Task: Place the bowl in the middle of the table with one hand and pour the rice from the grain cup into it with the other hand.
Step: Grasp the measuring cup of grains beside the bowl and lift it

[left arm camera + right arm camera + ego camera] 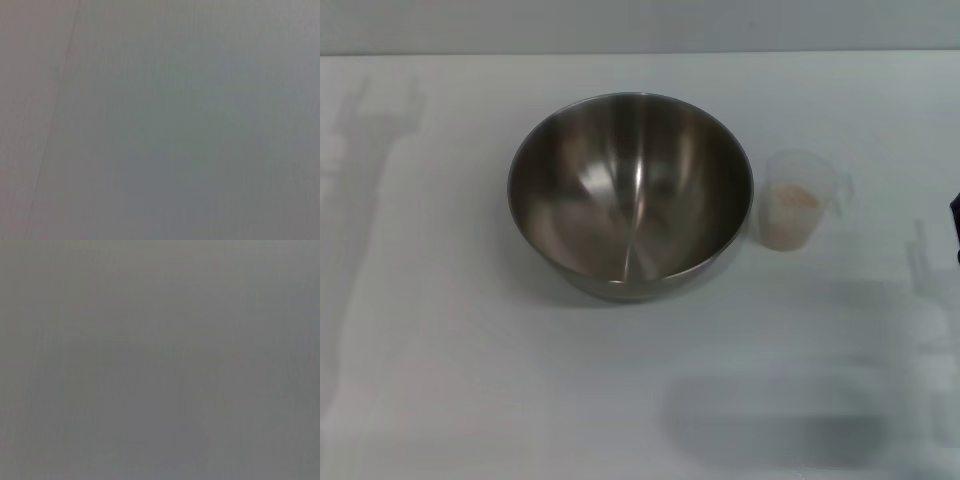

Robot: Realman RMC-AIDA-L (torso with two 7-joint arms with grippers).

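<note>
The steel bowl (630,195) stands upright and empty on the white table (470,380), near the middle. The transparent grain cup (798,200) stands upright just right of the bowl, close to its rim, with its handle pointing right. The rice (792,202) fills part of the cup. A black sliver of my right gripper (956,228) shows at the right edge of the head view, to the right of the cup and apart from it. My left gripper is out of view. Both wrist views show only a plain grey surface.
Shadows of the arms fall on the table at the far left (365,170) and at the lower right (800,420). The table's far edge (640,54) meets a grey wall behind the bowl.
</note>
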